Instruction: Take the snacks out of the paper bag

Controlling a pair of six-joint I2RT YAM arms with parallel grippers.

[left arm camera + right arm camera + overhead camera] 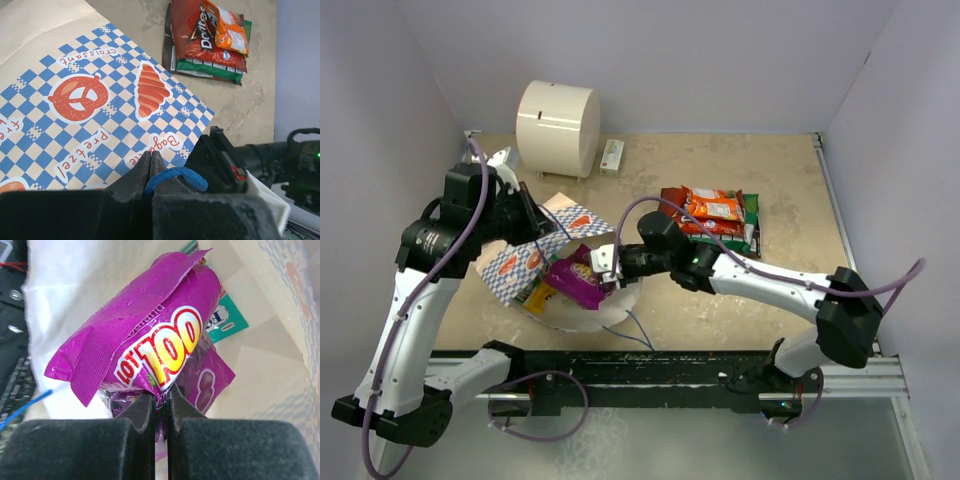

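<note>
Looking down from above, the paper bag (510,265) lies on its side at the left of the table (720,300), its open mouth facing near right. The left gripper (532,232) sits at the bag's far edge. The right gripper (604,268) reaches across to the mouth, clamped on a purple packet (575,282), with an orange-yellow packet (541,297) just beside it. A pile of packets (715,215) lies well apart on the right. A cream cylinder (558,125) and a small box (612,157) stand at the back.

The left wrist view shows its jaws pinched tight on the blue cord handle (175,177), the right arm (280,160) close alongside.

In the right wrist view the gripped purple packet blocks most of the bag's inside. A teal packet (227,320) lies behind it on the cream lining (270,365).
</note>
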